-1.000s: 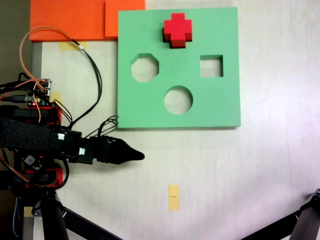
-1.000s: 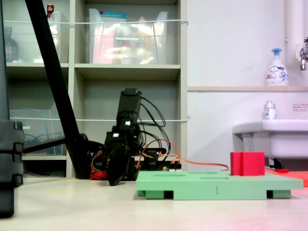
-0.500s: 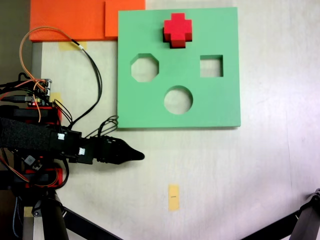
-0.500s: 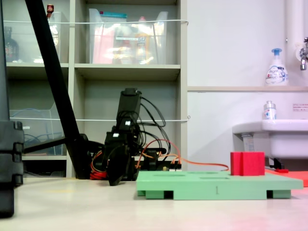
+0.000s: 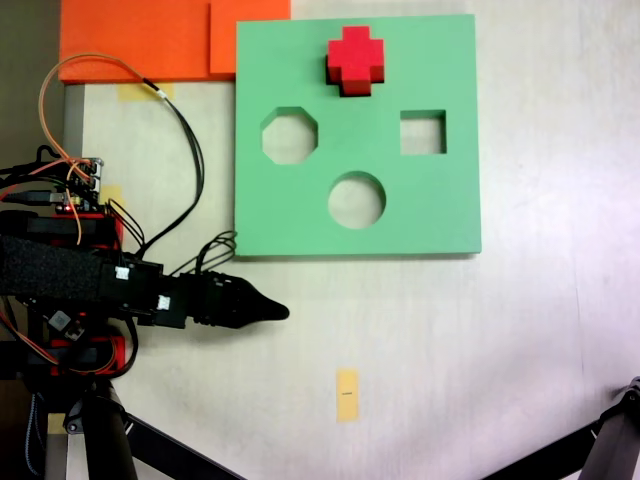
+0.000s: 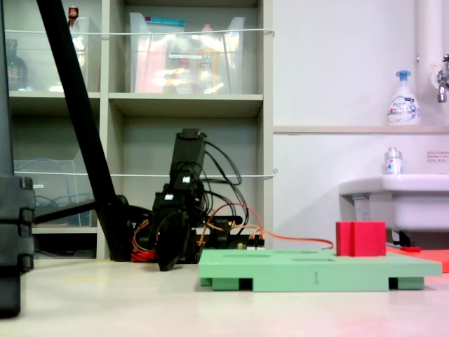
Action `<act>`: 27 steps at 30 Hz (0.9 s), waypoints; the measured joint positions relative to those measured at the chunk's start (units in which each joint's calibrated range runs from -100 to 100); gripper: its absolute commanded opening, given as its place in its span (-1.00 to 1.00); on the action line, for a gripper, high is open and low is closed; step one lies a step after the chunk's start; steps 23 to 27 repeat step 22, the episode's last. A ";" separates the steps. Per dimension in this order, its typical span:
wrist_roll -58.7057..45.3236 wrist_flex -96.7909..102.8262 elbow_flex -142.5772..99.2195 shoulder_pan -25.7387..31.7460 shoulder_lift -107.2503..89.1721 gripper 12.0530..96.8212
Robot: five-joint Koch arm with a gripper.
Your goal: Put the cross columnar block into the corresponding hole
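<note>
The cross columnar block [image 5: 355, 58] is bright red and stands upright at the far middle of the green foam board [image 5: 300, 220]. In a fixed view the block [image 6: 360, 239] rises well above the board's top [image 6: 302, 270]. The corresponding hole is hidden; the block covers that spot. My gripper [image 5: 278, 312] lies low over the table, off the board's near left corner and far from the block. Its jaws come together in one black point with nothing in them. From the side the gripper [image 6: 168, 261] hangs just left of the board.
The board also has an octagonal cutout [image 5: 290, 136], a square one [image 5: 423, 132] and a round one [image 5: 356, 200]. Orange foam sheets [image 5: 140, 40] lie beyond the board's left corner. A yellow tape strip [image 5: 346, 394] marks the table. Tripod legs [image 5: 150, 440] cross the near edge.
</note>
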 measured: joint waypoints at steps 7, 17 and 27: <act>0.00 0.00 0.10 6.45 0.00 -0.12; 0.05 -0.10 0.10 5.32 0.00 -0.12; 0.05 0.00 0.00 5.32 0.00 -0.12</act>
